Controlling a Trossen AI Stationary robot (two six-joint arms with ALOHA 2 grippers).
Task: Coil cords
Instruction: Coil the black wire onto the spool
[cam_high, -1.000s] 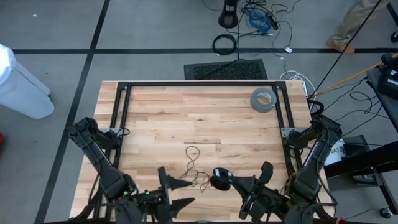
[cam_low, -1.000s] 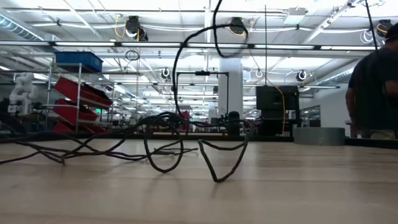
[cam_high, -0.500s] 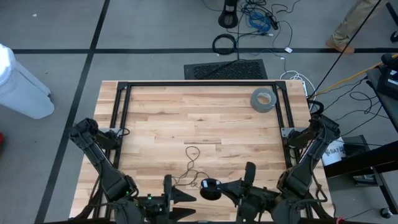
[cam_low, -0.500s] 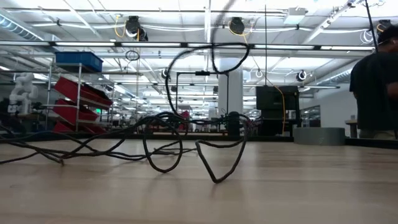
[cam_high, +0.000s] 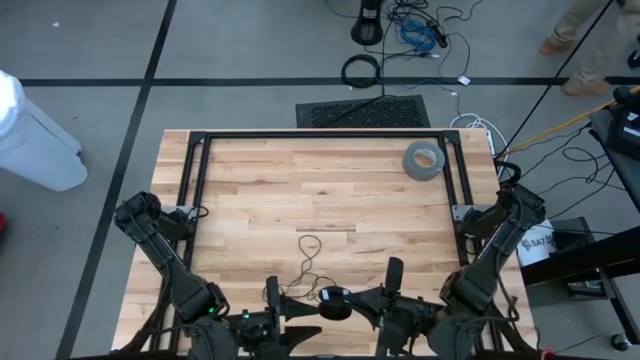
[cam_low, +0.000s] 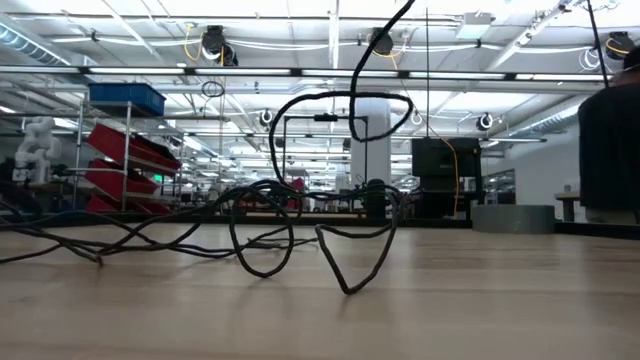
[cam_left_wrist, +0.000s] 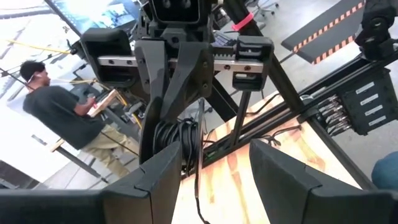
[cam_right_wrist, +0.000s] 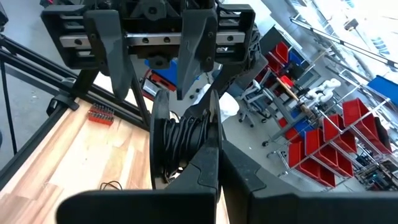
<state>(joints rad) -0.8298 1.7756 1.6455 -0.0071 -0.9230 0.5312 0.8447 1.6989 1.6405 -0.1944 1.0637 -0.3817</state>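
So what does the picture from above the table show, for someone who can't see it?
Two dark robot arms meet at the near edge of a wooden table, the right gripper shut on a small coil of thin black cord and the left gripper open beside it. Loose cord trails up the table; a grey tape roll lies in the far right corner.

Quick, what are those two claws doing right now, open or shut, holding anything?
Left gripper: open, holding nothing.
Right gripper: shut on the coiled cord.
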